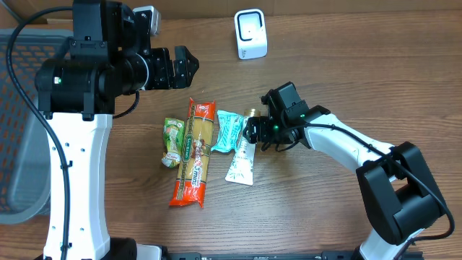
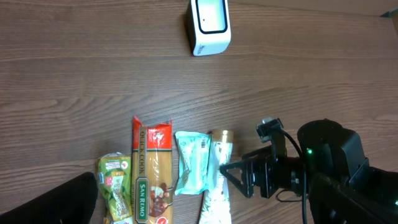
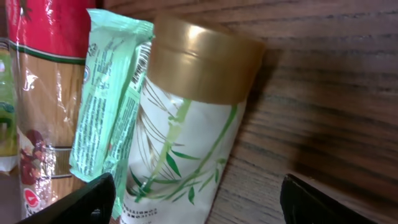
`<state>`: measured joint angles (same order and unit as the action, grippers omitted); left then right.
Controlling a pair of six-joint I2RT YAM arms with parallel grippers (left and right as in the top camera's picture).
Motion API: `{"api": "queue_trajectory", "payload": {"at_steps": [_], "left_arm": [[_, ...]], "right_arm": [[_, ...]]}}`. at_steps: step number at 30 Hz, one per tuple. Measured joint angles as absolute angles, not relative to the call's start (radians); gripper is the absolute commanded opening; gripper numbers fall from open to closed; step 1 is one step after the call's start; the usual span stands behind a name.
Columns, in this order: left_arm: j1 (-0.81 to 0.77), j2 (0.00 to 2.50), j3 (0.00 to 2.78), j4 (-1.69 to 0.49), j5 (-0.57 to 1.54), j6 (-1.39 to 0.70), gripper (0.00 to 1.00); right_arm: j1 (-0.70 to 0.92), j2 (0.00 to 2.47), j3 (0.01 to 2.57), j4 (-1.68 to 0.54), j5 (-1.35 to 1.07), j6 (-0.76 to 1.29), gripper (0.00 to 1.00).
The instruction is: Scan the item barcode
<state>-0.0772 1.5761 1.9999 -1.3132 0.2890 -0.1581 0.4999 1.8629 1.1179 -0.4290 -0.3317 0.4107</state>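
Observation:
A white tube with a gold cap (image 1: 242, 159) lies on the wooden table, at the right end of a row of items. My right gripper (image 1: 252, 131) is low over its cap end and open. In the right wrist view the tube (image 3: 180, 137) lies between the two dark fingertips (image 3: 93, 199), neither touching it. A mint-green packet (image 1: 229, 131) lies against the tube's left side. The white barcode scanner (image 1: 250, 34) stands at the back of the table. My left gripper (image 1: 185, 67) hangs open and empty above the table, left of the scanner.
A long red pasta packet (image 1: 196, 153) and a small green packet (image 1: 172, 141) lie left of the mint one. A grey mesh basket (image 1: 18, 130) sits at the table's left edge. The left arm's white column (image 1: 76, 180) rises beside it.

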Motion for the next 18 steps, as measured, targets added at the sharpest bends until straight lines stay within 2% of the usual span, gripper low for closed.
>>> {"api": "queue_trajectory", "payload": {"at_steps": [2,5,12,17,18], "left_arm": [[-0.077,1.576,2.000,-1.313,0.289,-0.158,0.99],[-0.077,1.576,2.000,-1.314,0.289,-0.158,0.99],[-0.077,1.576,2.000,-1.313,0.289,-0.158,0.99],[-0.077,1.576,2.000,-1.313,0.289,-0.158,1.00],[-0.077,1.576,2.000,-1.313,0.289,-0.158,0.99]], "right_arm": [[0.500,1.872,1.118,-0.415,-0.338,0.415,0.80],[0.500,1.909,1.118,-0.382,-0.376,0.416,0.69],[0.498,1.956,1.124,-0.367,-0.455,0.440,0.29],[0.493,1.960,1.124,-0.366,-0.513,0.447,0.05],[0.491,1.960,1.124,-0.368,-0.532,0.447,0.04]]}}
